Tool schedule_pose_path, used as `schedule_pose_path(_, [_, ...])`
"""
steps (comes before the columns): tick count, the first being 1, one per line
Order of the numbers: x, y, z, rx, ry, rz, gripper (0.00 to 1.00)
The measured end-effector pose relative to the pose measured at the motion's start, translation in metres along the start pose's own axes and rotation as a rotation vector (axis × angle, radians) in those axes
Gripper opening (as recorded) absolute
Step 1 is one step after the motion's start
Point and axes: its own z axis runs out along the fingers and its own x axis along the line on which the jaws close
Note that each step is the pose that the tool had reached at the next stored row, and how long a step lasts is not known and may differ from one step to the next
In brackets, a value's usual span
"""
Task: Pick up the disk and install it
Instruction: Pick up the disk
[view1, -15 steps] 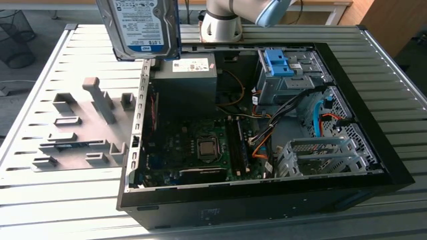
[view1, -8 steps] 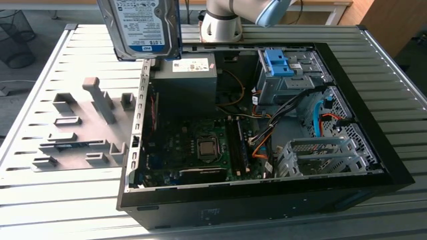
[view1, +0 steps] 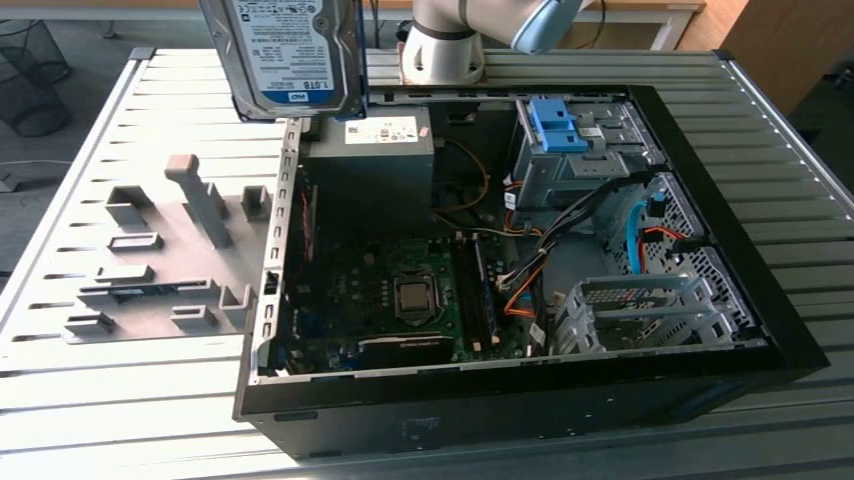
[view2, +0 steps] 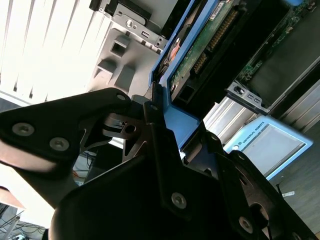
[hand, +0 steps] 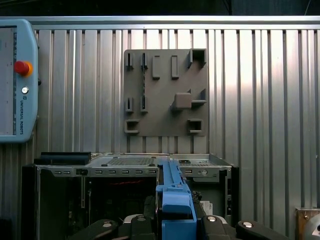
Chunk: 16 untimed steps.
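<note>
The gripper is seen in the second wrist view with its jaws clamped on the disk. One black finger is pressed against a blue rail, and the green circuit board is turned towards that camera. In the exterior view the disk is held upright in the air, label outward. It appears to hang over the far corner of the open computer case on the exterior view's left, near the power supply and touching neither. Left of the case in that view, a grey fixture plate lies on the ribbed table. It is judged that a hold taken only on plastic rails could let the disk tilt or slip. The case rim or the loose cables beside the blue bracket could also be struck or snagged if the disk were carried low. The disk's upper end is cut off by the frame edge in the exterior view. The exact contact of the pads is masked by the gripper's own body, and which bay is meant for the disk cannot be made out.
</note>
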Motion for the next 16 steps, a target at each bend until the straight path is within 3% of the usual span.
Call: schedule_pose_path(16, [-0.0002, -0.0151, -0.0003, 0.0000, 0.0001, 0.000, 0.36])
